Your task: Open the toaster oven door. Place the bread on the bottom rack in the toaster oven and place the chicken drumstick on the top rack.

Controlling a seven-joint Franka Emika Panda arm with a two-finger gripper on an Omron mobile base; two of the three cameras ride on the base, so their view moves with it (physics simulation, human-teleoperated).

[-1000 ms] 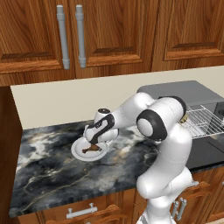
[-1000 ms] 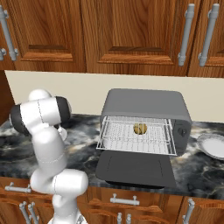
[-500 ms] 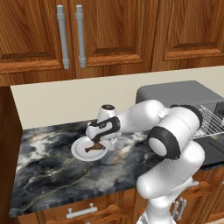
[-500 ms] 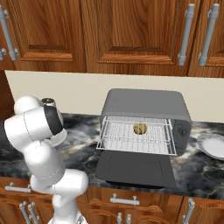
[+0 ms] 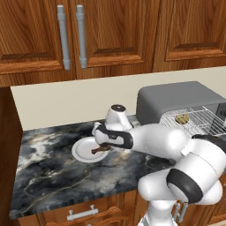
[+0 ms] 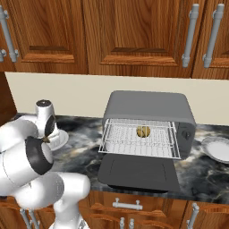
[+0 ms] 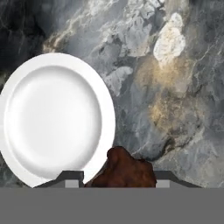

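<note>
My gripper [image 5: 104, 145] is shut on the chicken drumstick [image 7: 127, 171], a brown piece held between the two dark fingertips [image 7: 72, 177]. It hangs just past the rim of a bare white plate [image 7: 52, 113] on the marble counter. The base views show the drumstick [image 5: 99, 150] over the right side of that plate [image 5: 83, 153]. The toaster oven [image 6: 150, 105] stands to the right with its door [image 6: 136, 172] folded down flat. A wire rack [image 6: 120, 144] is pulled out, and the bread [image 6: 143, 131] lies on it near the back. Which of the two shelves it is, I cannot tell.
A second white plate [image 6: 217, 150] sits on the counter right of the oven. Wooden cabinets [image 5: 110, 35] hang above the beige backsplash. The counter ends at a wooden side panel [image 5: 6, 145] on the left. Dark marble [image 7: 175, 87] stretches between the plate and the oven.
The arm has swung down and drawn back rightward from over the plate. The hand has moved right with the drumstick, which still sits between the fingers, now at the plate's edge.
</note>
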